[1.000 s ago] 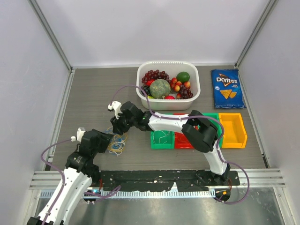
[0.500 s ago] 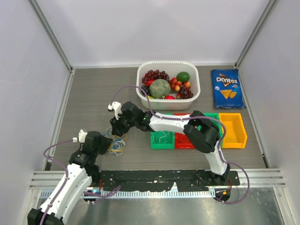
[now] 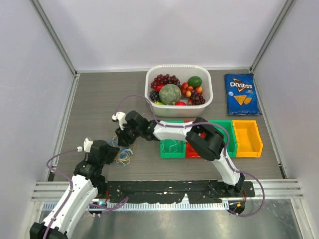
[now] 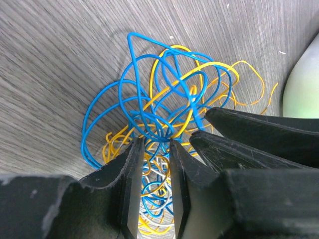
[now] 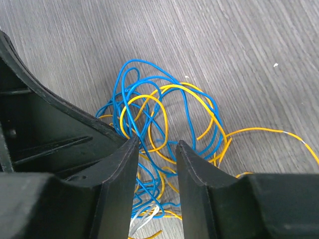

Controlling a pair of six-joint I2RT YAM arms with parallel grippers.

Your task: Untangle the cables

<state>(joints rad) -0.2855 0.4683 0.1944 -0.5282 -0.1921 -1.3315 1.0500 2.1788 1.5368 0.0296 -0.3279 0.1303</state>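
Note:
The cables are a tangle of thin blue, yellow, orange and white wires on the grey table, left of centre. My left gripper is at the tangle's left side, and my right gripper is at its far side. In the left wrist view the left gripper stands narrowly open, with loose blue, yellow and white strands in the gap. The right gripper's black fingers lie just to its right. In the right wrist view the right gripper is open over blue and yellow loops.
A white tub of fruit stands at the back centre. A blue Doritos bag lies at the back right. Green and red bins sit partly under the right arm, with a yellow bin to their right.
The left gripper's jaws have narrowed around the strands. The right gripper has moved slightly nearer, still over the tangle.

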